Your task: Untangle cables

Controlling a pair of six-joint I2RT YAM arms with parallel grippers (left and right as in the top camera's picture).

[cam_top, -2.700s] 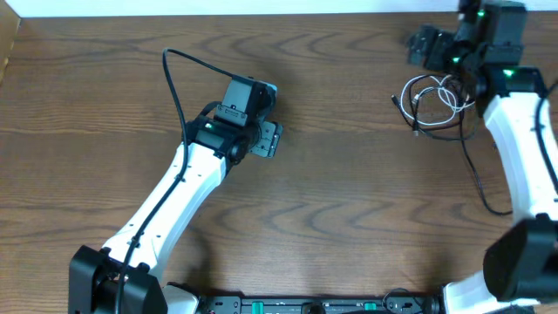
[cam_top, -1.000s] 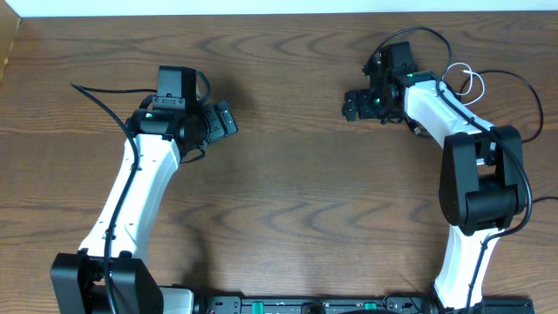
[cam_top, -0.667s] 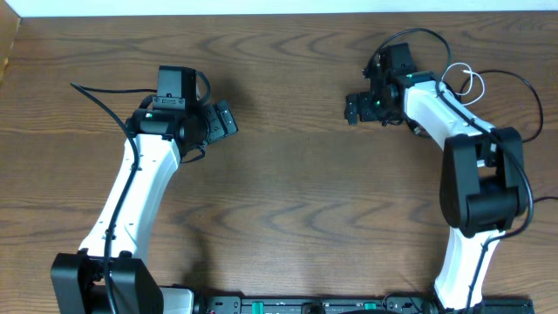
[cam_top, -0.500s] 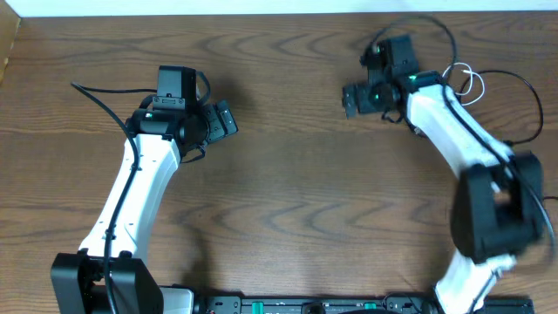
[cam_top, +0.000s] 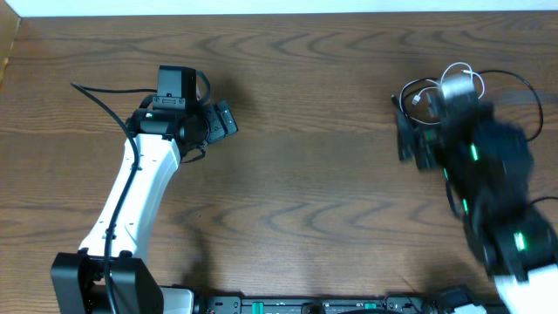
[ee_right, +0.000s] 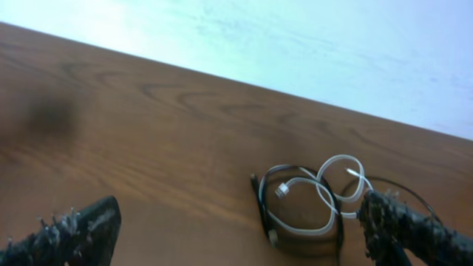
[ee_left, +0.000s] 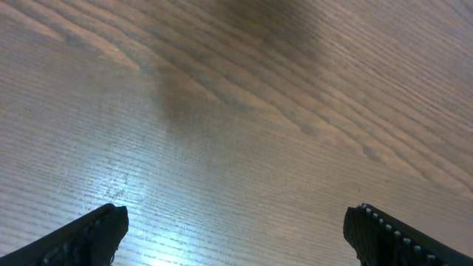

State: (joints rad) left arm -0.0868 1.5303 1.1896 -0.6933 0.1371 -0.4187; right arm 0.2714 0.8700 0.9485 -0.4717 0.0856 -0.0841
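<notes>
While the left fingers (ee_left: 89, 233) stand wide apart over bare wood and hold nothing, the right fingers (ee_right: 74, 229) are likewise fully spread and empty. The black cable (ee_right: 260, 199) and the white cable (ee_right: 341, 157) lie looped together on the surface (ee_right: 148, 133) near its far right edge, ahead of the right fingers and clear of them. In the overhead view the right arm (cam_top: 488, 174) shows blurred, just beside the tangle
</notes>
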